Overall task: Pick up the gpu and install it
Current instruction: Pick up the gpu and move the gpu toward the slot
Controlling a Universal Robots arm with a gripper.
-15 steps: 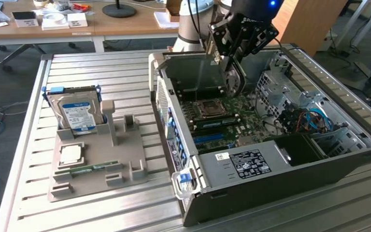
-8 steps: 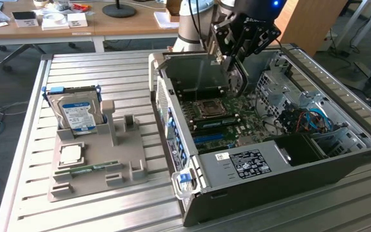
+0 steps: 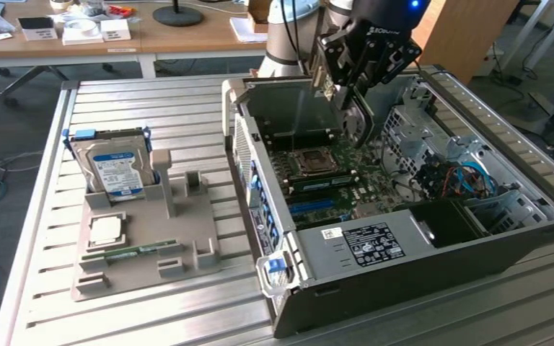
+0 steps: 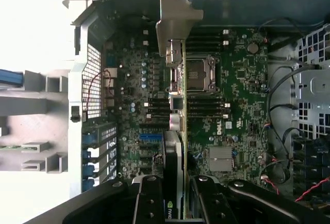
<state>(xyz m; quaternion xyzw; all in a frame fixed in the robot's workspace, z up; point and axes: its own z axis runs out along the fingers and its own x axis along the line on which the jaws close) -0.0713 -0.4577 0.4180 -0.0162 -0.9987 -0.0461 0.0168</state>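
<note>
My gripper (image 3: 352, 85) hangs over the open computer case (image 3: 508, 241), shut on the gpu (image 3: 356, 119). The gpu is a thin card held on edge, with its lower end pointing down toward the motherboard (image 3: 330, 189), still above it. In the wrist view the gpu (image 4: 178, 147) shows edge-on between my two black fingers (image 4: 149, 203), its metal bracket (image 4: 175, 18) at the far end. The card lines up beside the CPU socket (image 4: 198, 73), over the board's slots. My gripper (image 4: 176, 201) clamps the card's near end.
A grey holder tray (image 3: 142, 277) lies on the slatted table at the exterior view's left, with a hard drive (image 3: 113, 164) standing in it, a CPU chip (image 3: 107, 229) and a green memory stick (image 3: 128, 254). Cables (image 3: 460, 180) and a drive cage crowd the case's right side.
</note>
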